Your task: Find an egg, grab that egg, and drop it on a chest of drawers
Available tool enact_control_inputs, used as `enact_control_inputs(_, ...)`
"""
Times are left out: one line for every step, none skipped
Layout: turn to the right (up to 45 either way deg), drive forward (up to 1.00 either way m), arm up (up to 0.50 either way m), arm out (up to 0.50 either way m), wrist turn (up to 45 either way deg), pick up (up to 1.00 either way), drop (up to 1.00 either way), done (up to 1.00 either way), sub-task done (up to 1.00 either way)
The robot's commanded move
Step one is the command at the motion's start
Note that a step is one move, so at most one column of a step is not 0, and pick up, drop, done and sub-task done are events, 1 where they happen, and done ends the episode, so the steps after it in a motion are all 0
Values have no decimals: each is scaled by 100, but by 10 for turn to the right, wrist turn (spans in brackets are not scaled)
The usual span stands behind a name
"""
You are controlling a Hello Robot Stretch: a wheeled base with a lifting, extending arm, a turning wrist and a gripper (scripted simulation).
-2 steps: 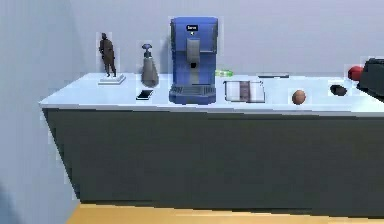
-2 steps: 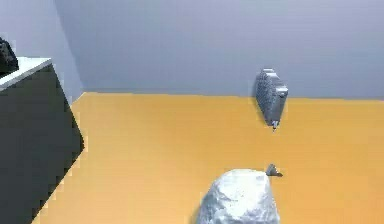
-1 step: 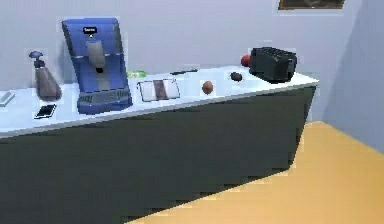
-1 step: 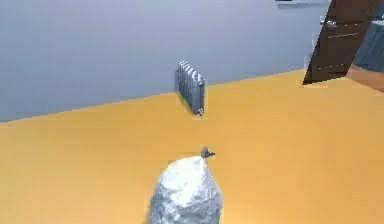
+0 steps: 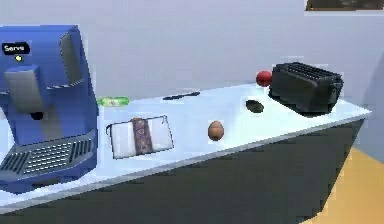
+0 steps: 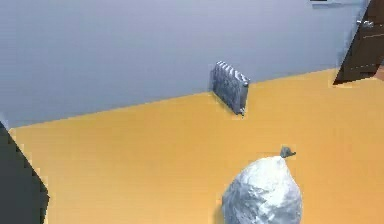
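A small brown egg (image 5: 216, 130) lies on the pale countertop (image 5: 300, 125) in the forward view, near its front edge and about mid-width. An open book (image 5: 140, 136) lies to the egg's left. A black toaster (image 5: 306, 87) stands toward the counter's right end.
A blue coffee machine (image 5: 45, 105) stands at the counter's left. A red round thing (image 5: 265, 77), a dark oval thing (image 5: 254, 105), a dark utensil (image 5: 181, 96) and a green item (image 5: 113, 101) also lie on it. In the arm side view a grey tied bag (image 6: 262, 193) and a striped panel (image 6: 230, 86) stand on orange floor (image 6: 130, 160); a dark door (image 6: 364, 40) is at the right.
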Motion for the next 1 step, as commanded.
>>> enact_control_inputs(-450, 0, 0, 0, 0, 0, 0, 0, 0)
